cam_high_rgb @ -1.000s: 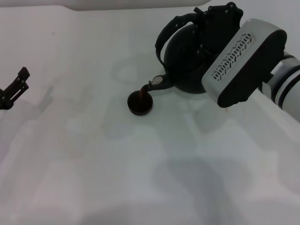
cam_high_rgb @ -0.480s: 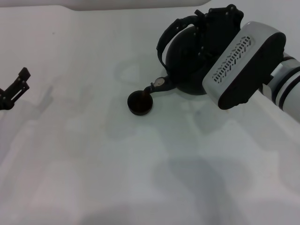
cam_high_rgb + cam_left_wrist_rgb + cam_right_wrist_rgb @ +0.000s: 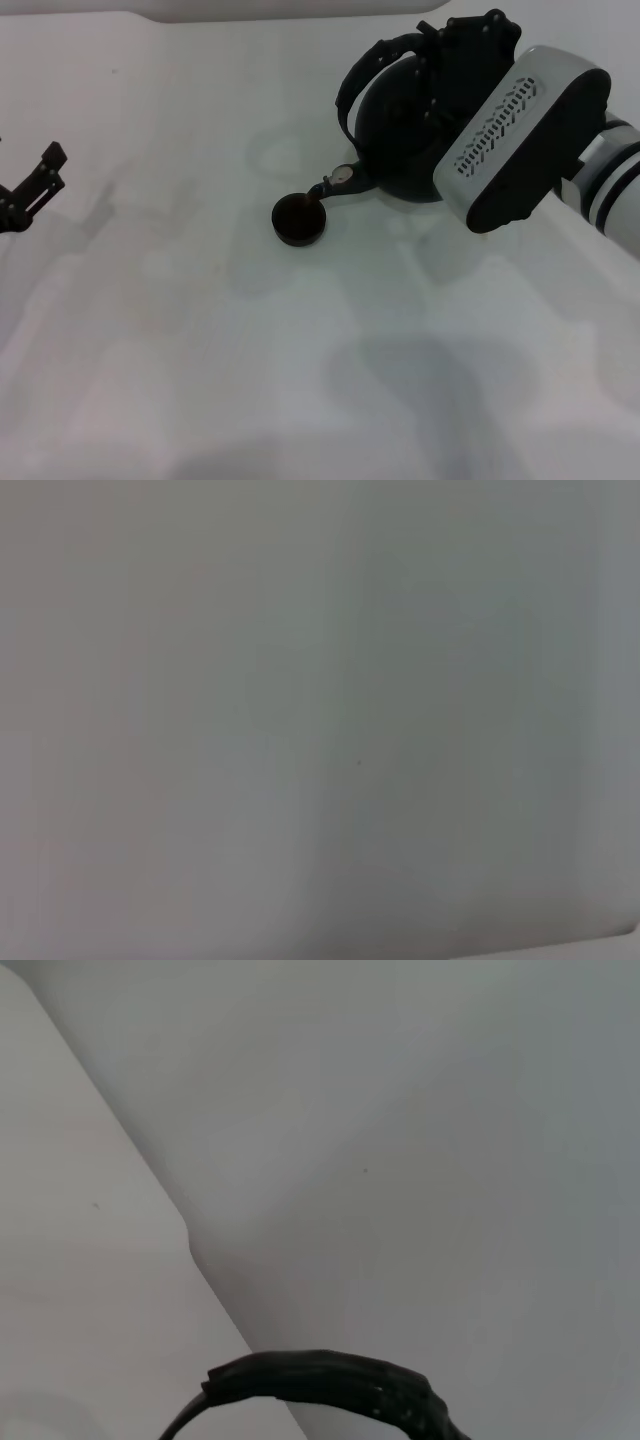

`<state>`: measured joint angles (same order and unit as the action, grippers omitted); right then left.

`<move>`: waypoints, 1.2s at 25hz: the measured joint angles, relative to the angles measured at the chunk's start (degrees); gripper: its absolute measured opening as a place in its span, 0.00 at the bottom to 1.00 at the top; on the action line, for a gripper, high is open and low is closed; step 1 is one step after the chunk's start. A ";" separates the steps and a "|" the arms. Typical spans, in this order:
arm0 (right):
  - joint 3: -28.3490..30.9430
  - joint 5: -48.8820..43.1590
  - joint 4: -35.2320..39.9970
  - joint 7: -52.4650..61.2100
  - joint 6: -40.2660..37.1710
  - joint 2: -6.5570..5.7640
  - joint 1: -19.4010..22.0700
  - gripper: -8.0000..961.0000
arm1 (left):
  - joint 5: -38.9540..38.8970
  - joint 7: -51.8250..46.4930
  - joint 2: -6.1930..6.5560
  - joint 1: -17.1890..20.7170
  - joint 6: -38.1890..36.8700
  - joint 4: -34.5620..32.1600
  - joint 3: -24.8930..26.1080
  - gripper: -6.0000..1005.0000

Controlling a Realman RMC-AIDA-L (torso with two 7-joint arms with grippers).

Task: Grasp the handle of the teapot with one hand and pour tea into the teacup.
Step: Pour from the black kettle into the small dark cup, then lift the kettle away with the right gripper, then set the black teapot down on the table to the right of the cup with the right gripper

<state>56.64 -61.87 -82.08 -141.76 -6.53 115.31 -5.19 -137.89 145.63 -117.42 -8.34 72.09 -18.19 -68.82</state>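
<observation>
**Teapot tipped at the teacup**

The teapot [image 3: 400, 130] is at the far right of the white desk [image 3: 200, 330], its spout just above the rim of the teacup [image 3: 299, 220]. The right hand [image 3: 465, 55] pinches the handle [image 3: 360, 75]. The left hand [image 3: 30, 188] waits spread, well apart, by the desk's left edge.

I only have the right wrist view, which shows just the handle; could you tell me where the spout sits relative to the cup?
Observer: In the head view the right gripper holds the teapot tipped, its spout just over the cup rim.
Operator: Is tea visibly running?
Observer: No stream shows; the cup looks dark inside.
Operator: And the left gripper?
Observer: The left gripper hangs far off on the robot's left, near neither.
</observation>
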 joint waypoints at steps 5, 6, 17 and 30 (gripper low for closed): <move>0.82 0.03 0.56 0.26 1.37 0.00 0.00 0.12 | 0.09 0.00 0.00 -0.35 -0.36 0.00 0.00 0.86; 0.96 0.09 0.59 0.35 1.56 0.00 0.00 0.12 | 0.11 0.00 0.00 -0.38 -0.46 0.00 0.00 0.86; 5.98 0.44 0.70 8.59 6.11 0.04 0.36 0.12 | 0.03 0.00 0.14 -0.64 -0.69 0.00 0.00 0.86; 21.79 1.86 5.40 16.65 23.37 0.01 3.66 0.12 | -0.10 -0.09 0.02 -0.97 -1.09 0.00 0.00 0.86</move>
<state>78.43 -60.02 -76.68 -125.11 16.84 115.31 -1.53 -138.00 145.54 -117.40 -9.31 71.00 -18.19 -68.82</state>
